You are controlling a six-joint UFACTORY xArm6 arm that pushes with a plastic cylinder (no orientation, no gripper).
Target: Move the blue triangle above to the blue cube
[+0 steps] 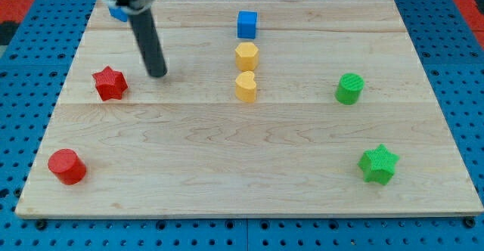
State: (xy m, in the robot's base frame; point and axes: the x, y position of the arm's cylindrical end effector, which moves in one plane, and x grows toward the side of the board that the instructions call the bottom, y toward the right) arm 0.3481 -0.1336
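The blue cube [246, 24] sits near the view's top centre of the wooden board [249, 168]. The blue triangle [117, 12] lies at the view's top left, mostly hidden behind the rod, with only a small blue part showing. My tip [157, 74] rests on the board below and to the right of the blue triangle, right of the red star [110, 83], and well left of the blue cube.
A yellow hexagon [246, 56] and a yellow heart [246, 86] stand just below the blue cube. A green cylinder [349, 88] and a green star [378, 164] are at the right. A red cylinder [66, 166] is at the bottom left.
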